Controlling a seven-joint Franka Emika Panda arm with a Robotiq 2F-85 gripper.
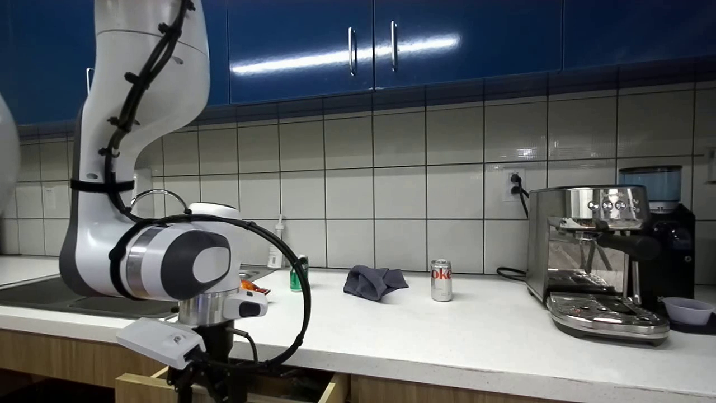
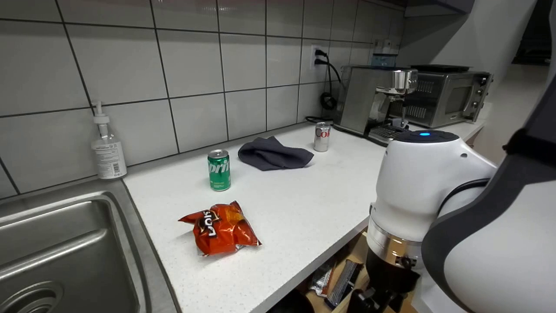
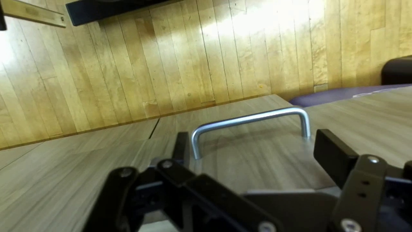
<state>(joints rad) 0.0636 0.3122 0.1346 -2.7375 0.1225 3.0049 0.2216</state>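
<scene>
In an exterior view, the arm (image 1: 92, 224) stands over the drawer (image 1: 137, 389), which is extended below the front edge of the desk (image 1: 380, 336). The forearm (image 1: 179, 84) descends steeply; the wrist (image 1: 196, 263) reaches right and its flange (image 1: 207, 310) points straight down. The gripper (image 3: 255, 146) is set wide, its fingers (image 3: 182, 148) well apart. In the wrist view, a metal handle (image 3: 251, 121) on wood panelling (image 3: 244, 169) spans the space between the fingers; contact cannot be determined. Wrapped packets (image 2: 346, 280) lie inside the drawer.

Desk layout, left to right, referenced to the drawer: the sink (image 1: 33, 294) is at rear left. The orange-red snack bag (image 1: 251, 286) is directly behind. The soap bottle (image 1: 275, 258) is farther behind, near the tiled wall (image 1: 400, 193). The green can (image 1: 295, 281) is behind its right half. The dark grey cloth (image 1: 372, 282) is behind and to the right. The silver can (image 1: 441, 286) is farther right. The espresso machine (image 1: 593, 268) and coffee grinder (image 1: 674, 252) are well to the right. Blue cabinets (image 1: 299, 33) are mounted overhead.
</scene>
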